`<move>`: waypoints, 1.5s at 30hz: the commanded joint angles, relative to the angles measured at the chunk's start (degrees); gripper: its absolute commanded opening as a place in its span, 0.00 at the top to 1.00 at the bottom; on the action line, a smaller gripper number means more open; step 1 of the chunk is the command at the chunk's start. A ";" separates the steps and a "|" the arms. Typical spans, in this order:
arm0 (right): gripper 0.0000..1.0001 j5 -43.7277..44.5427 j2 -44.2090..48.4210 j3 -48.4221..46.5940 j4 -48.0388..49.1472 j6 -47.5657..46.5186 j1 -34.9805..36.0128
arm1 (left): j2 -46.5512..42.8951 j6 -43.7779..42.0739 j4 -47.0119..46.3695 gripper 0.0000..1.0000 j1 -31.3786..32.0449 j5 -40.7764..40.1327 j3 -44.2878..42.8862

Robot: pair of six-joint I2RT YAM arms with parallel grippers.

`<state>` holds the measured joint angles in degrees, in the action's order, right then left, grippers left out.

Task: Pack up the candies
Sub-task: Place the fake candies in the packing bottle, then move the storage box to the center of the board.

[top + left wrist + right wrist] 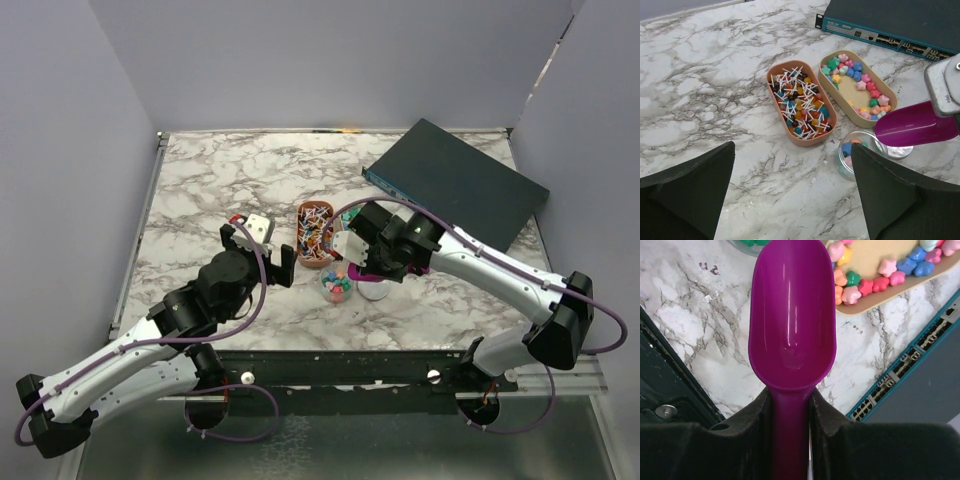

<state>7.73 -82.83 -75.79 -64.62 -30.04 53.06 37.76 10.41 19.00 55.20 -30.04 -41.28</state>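
Pastel star-shaped candies [866, 85] lie in a beige oval tray [845, 101]; they also show in the right wrist view [879, 276]. A small clear jar [848, 153] holds a few candies [337, 286], and its lid [900, 151] lies beside it. My right gripper [790, 400] is shut on the handle of an empty purple scoop [792, 315], whose bowl hovers over the lid, next to the jar. My left gripper [792, 170] is open and empty, just left of the jar [260, 255].
An orange oval tray [790, 135] of colourful bits with white sticks stands left of the beige tray. A dark network switch [455, 185] lies at the back right. Grey walls enclose the marble table [200, 180].
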 commanded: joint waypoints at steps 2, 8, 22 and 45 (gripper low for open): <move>0.99 4.44 -0.04 -4.19 -3.12 2.54 0.58 | -0.66 -0.47 0.41 0.01 -0.15 -1.05 0.65; 0.99 5.67 2.22 -4.98 1.18 6.24 0.59 | -0.48 -0.40 0.42 0.01 -0.12 -0.98 0.55; 0.99 9.58 -5.78 -10.95 7.47 28.58 -2.05 | -0.29 2.26 1.14 0.01 -0.18 -3.74 0.30; 0.99 6.95 12.81 6.07 21.91 37.64 -4.75 | 22.88 16.54 -3.78 0.20 -21.37 14.70 -1.08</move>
<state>15.33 -72.44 -72.34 -45.56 6.11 48.56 56.88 23.99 17.08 37.06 -21.28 -41.28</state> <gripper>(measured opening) 0.286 0.861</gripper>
